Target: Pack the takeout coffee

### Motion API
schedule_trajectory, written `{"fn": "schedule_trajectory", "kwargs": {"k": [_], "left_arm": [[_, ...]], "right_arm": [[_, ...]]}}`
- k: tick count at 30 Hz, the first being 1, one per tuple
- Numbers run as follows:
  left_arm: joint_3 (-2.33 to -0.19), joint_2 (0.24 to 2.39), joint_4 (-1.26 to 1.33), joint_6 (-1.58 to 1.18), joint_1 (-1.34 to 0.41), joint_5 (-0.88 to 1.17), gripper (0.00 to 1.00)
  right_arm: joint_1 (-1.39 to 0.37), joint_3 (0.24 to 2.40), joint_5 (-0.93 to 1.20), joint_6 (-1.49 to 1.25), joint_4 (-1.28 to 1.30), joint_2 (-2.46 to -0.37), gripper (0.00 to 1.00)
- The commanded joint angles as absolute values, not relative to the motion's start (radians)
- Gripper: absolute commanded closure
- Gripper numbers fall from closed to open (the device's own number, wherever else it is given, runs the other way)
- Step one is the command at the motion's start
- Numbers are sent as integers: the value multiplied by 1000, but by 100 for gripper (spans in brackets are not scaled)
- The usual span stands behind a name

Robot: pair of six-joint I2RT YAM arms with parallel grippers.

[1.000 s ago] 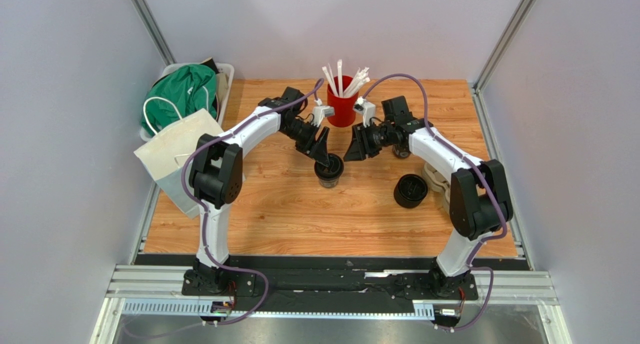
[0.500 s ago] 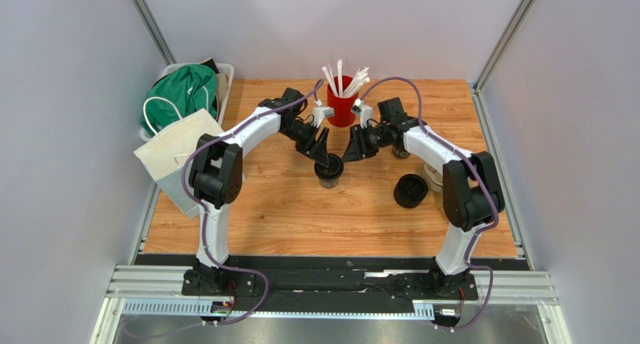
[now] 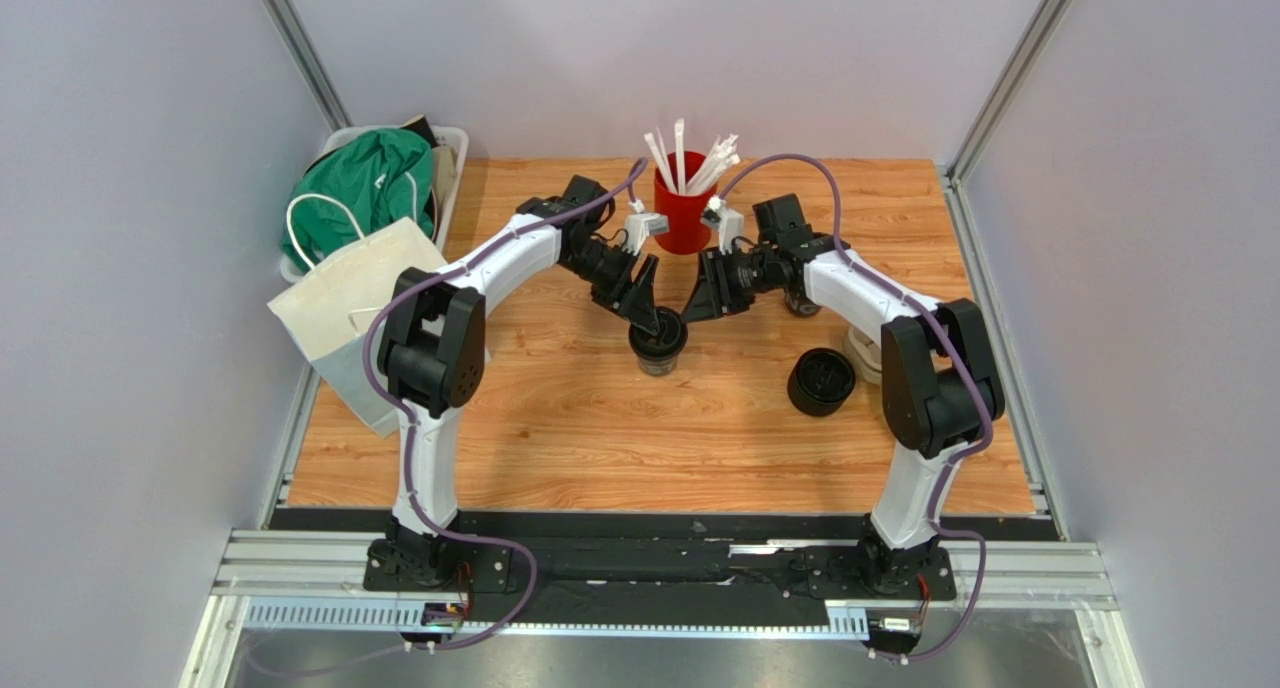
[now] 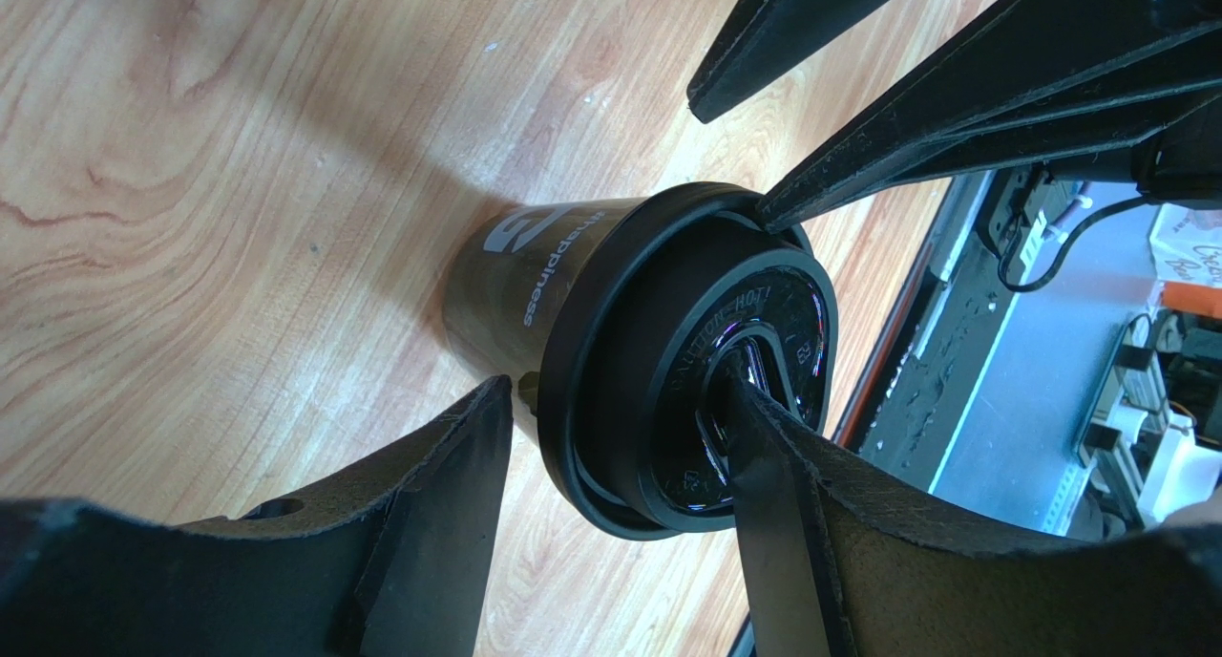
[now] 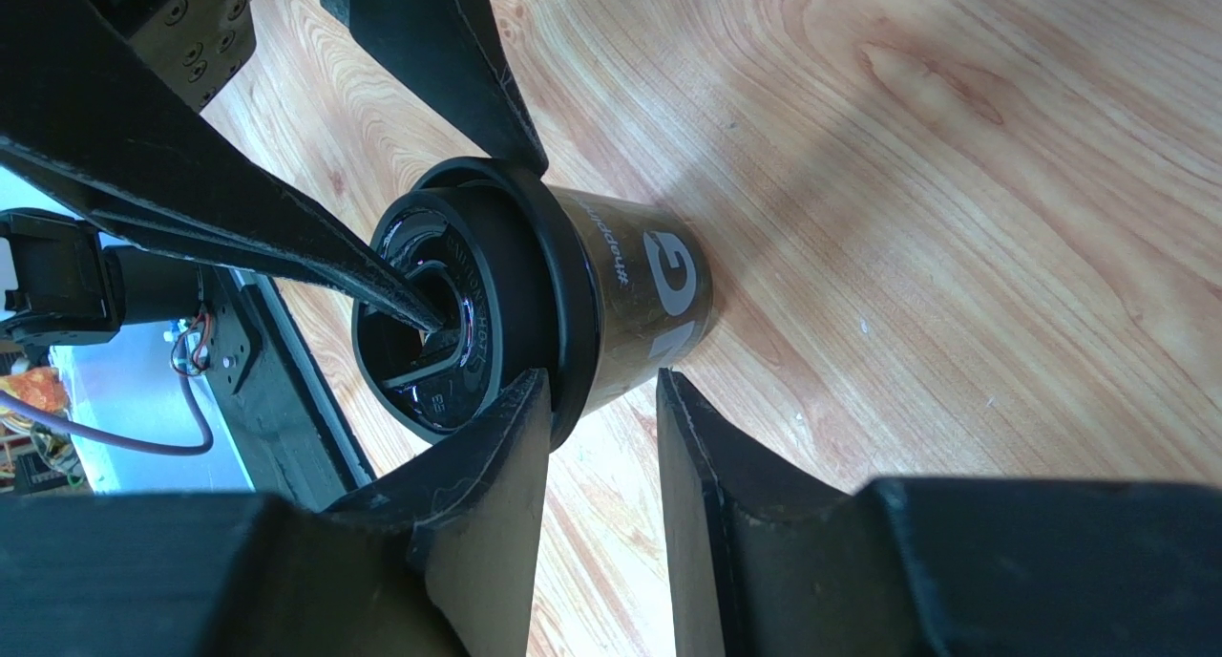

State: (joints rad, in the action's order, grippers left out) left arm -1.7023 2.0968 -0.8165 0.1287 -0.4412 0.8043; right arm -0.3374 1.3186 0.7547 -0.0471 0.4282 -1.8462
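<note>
On table (image 3: pixel 601 433): bag (image 3: pixel 353 306) at left edge, cup (image 3: pixel 657 354) upright mid-table. My left gripper (image 4: pixel 617 399) straddles lid (image 4: pixel 646 328), one tip on top, other outside rim; cannot tell if grasping. My right gripper (image 5: pixel 600 392) partly closed, one tip touching rim.

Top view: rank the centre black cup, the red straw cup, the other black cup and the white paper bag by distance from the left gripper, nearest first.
From the left gripper:
1. Centre black cup, at its fingertips.
2. Red straw cup, behind, toward the far edge.
3. Other black cup, to the right.
4. White paper bag, far left.
</note>
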Motion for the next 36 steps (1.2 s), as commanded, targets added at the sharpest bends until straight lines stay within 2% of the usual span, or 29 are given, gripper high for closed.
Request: {"fn": "schedule_trajectory", "kwargs": {"k": [1, 36], "left_arm": [[-1663, 2121, -801, 186, -453, 661, 36], [-1638, 2091, -804, 216, -500, 583, 37]], "right_arm": [[-344, 1358, 762, -60, 377, -1858, 64], [-370, 1286, 644, 24, 383, -1829, 63]]}}
